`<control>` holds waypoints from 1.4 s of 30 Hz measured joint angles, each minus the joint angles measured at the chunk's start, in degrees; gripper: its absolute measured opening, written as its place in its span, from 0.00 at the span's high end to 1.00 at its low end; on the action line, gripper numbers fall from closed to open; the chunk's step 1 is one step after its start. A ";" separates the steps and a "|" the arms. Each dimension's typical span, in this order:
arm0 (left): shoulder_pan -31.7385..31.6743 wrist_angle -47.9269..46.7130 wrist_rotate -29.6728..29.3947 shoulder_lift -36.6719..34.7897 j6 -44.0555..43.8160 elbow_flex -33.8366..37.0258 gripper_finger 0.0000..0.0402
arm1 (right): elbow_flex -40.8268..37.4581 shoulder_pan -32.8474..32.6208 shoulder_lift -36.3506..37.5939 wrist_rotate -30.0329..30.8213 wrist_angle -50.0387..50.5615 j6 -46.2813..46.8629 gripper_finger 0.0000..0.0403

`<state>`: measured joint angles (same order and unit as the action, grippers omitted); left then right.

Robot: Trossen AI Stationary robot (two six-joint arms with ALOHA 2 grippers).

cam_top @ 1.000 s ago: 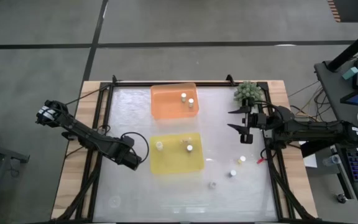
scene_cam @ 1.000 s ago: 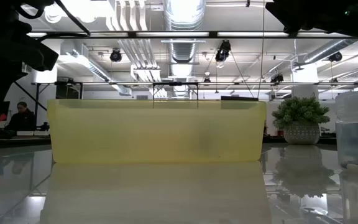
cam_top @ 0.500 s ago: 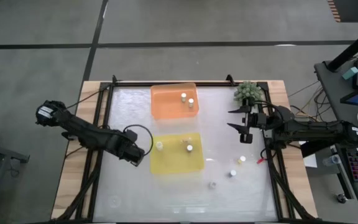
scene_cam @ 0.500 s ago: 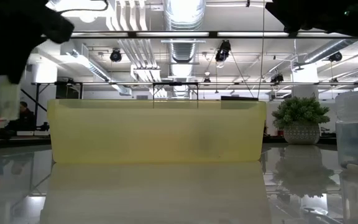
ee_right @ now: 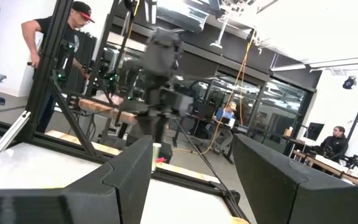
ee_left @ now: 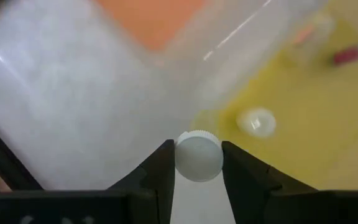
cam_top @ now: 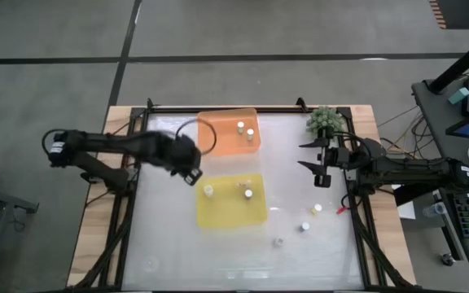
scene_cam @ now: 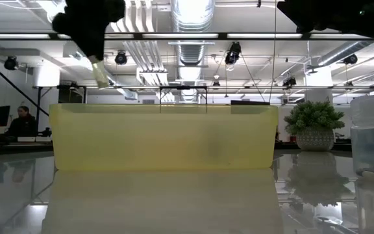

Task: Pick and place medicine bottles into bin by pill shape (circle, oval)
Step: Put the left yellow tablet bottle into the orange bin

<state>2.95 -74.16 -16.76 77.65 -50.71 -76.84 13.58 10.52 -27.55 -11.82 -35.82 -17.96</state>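
Note:
My left gripper (cam_top: 193, 172) is shut on a pale medicine bottle (scene_cam: 99, 71) and holds it in the air by the far left corner of the yellow bin (cam_top: 231, 200). The yellow bin holds three bottles (cam_top: 208, 190) (cam_top: 248, 194). The orange bin (cam_top: 229, 132) holds two more (cam_top: 240, 125). Three bottles (cam_top: 305, 226) stand loose on the table's near right part. My right gripper (cam_top: 314, 156) is open and empty above the table's right side, near the plant. My left gripper pinches the bottle between its two fingers (ee_left: 160, 168), one on each side just by the white cap (ee_left: 198, 155). The fingers come from above, pointing down. The bottle hangs below them, slightly tilted, lifted clear of the table and the bin.
A green plant ball in a pot (cam_top: 324, 120) stands at the far right corner. A small red piece (cam_top: 240, 185) lies in the yellow bin. In the low view one loose bottle (scene_cam: 372, 136) stands close at the right. People show in the room behind.
My left gripper has risen from table height at the yellow bin's near left and gone toward the far edge and a little right, carrying the bottle. The bottle has been lifted clear of the table and now hangs above the bin's wall height.

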 joint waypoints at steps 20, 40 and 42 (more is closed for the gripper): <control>-24.47 13.46 -0.05 18.34 54.57 -14.27 0.76 | 4.76 0.02 -1.55 4.60 9.30 2.68 0.47; -38.78 16.67 8.08 34.72 68.04 -20.72 0.76 | 6.94 0.02 -6.79 10.43 12.59 3.45 0.47; -38.87 16.72 8.22 34.83 68.02 -20.65 0.76 | 6.94 0.02 -6.79 10.43 12.68 3.35 0.47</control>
<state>-35.92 -57.44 -8.54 112.48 17.31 -97.49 20.53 10.55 -34.35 -1.39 -23.14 -14.61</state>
